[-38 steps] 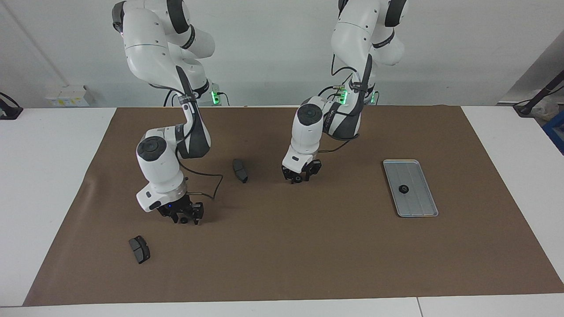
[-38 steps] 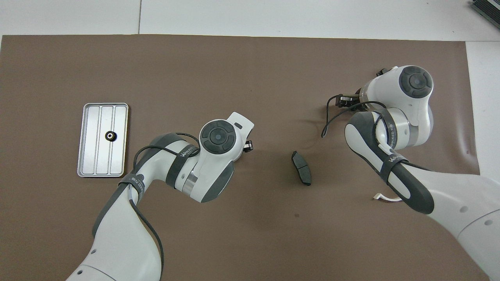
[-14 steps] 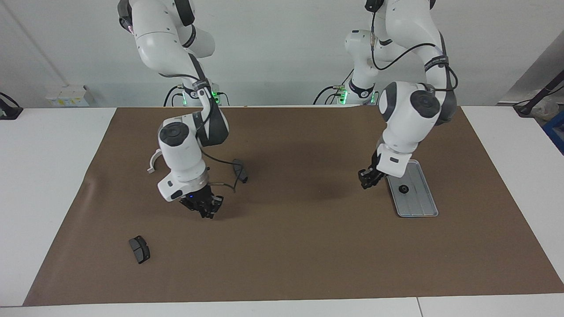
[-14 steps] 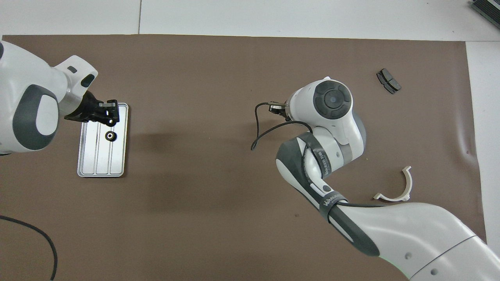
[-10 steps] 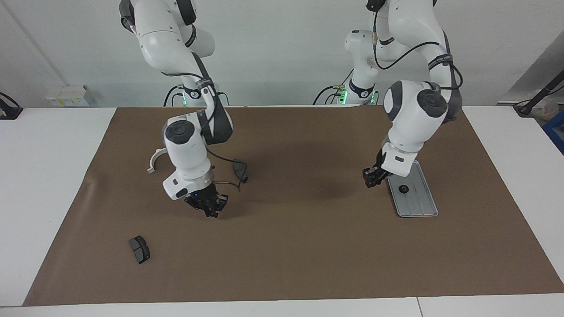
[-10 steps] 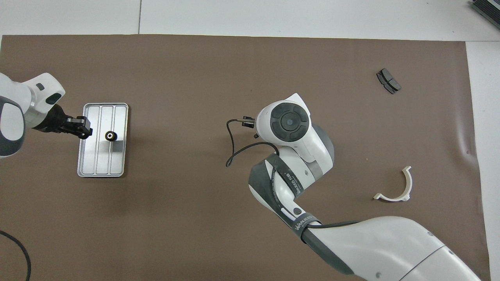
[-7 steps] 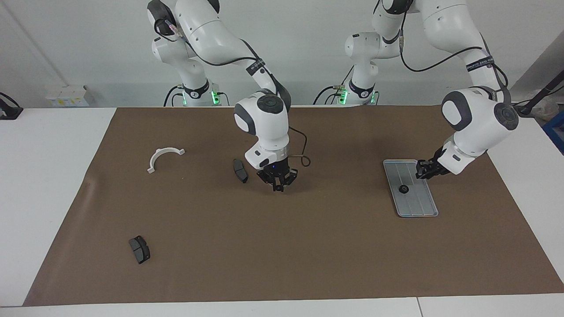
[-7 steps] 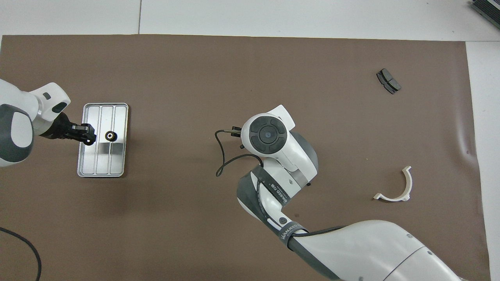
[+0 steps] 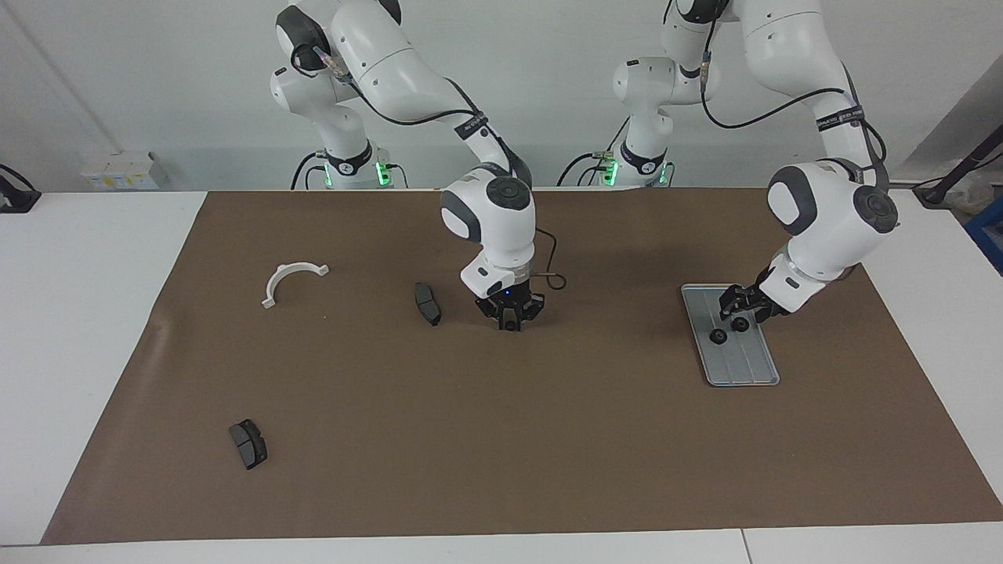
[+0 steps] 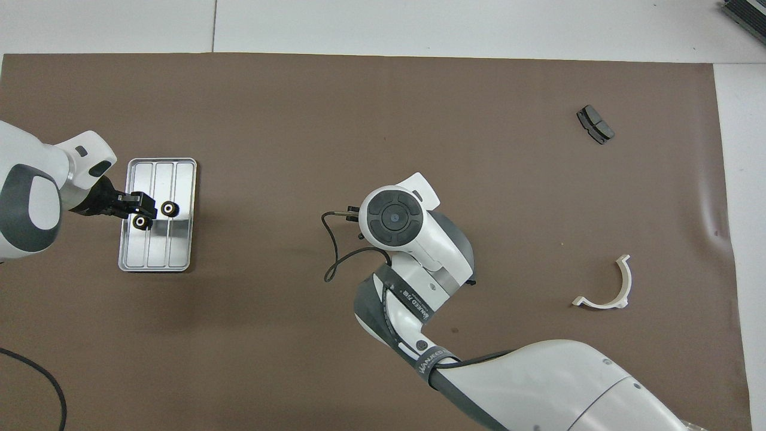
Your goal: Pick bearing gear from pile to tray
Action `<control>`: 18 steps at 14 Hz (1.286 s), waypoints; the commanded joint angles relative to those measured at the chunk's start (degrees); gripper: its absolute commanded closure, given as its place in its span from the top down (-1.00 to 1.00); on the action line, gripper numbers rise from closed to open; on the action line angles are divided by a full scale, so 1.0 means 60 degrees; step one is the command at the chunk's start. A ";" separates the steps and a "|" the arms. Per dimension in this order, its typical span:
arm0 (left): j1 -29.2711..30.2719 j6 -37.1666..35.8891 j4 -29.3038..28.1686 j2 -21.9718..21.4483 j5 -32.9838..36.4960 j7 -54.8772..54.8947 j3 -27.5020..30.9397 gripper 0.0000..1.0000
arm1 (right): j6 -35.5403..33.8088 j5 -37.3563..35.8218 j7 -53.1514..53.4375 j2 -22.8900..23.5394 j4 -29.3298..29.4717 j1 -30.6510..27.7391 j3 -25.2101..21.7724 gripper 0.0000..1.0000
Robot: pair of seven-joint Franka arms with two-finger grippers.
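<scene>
Two gears on the tray
Left gripper (image 9: 740, 312) over tray (image 9: 751, 372), grip unclear; right gripper (image 9: 510, 317) likewise unclear.

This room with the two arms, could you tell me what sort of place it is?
Probably a robotics lab or test bench: two white robot arms bolted at a white table, a brown mat as work surface, and a few small machine parts laid out beside a metal tray.

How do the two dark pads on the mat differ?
The near pad lies mid-table beside the right end effector; the far pad lies alone, farther from the robots, toward the right arm's end. From overhead the right arm mostly hides the near pad; the far pad shows. Both are dark grey, on the mat.
</scene>
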 commanded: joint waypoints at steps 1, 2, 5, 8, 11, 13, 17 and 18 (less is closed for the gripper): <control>-0.1451 0.0311 0.0118 -0.0075 0.0011 -0.2238 0.0112 0.51 | -0.0200 -0.0236 0.0251 -0.0287 0.0092 -0.0269 -0.0011 1.00; -0.1862 0.0473 0.0235 -0.0045 -0.0003 -0.3132 0.0097 0.49 | -0.0215 -0.0236 0.0207 -0.0535 0.0034 -0.0517 -0.0011 1.00; -0.3020 0.1013 0.0455 0.0057 -0.0003 -0.4996 0.0068 0.38 | -0.0230 -0.0221 -0.0231 -0.1181 -0.0214 -0.1279 0.0004 1.00; -0.4104 0.1542 0.0893 0.0554 -0.0003 -0.6622 0.0067 0.31 | -0.0478 -0.0148 -0.0977 -0.1941 -0.0536 -0.2201 0.0004 1.00; -0.4941 0.1850 0.0968 0.0935 0.0011 -0.7183 0.0068 0.21 | -0.1164 -0.0089 -0.1857 -0.2631 -0.0728 -0.2993 0.0018 1.00; -0.5439 0.2404 0.0983 0.1287 -0.0003 -0.7431 0.0082 0.20 | -0.1371 -0.0075 -0.2282 -0.2953 -0.0714 -0.3316 0.0018 1.00; -0.5865 0.2700 0.0953 0.1492 -0.0003 -0.7608 0.0053 0.09 | -0.2440 0.1108 -0.3729 -0.3890 -0.0640 -0.3887 0.0004 1.00; -0.5982 0.2773 0.0954 0.1566 -0.0003 -0.7637 0.0053 0.09 | -0.2732 0.1271 -0.4198 -0.4081 -0.0626 -0.4063 0.0004 1.00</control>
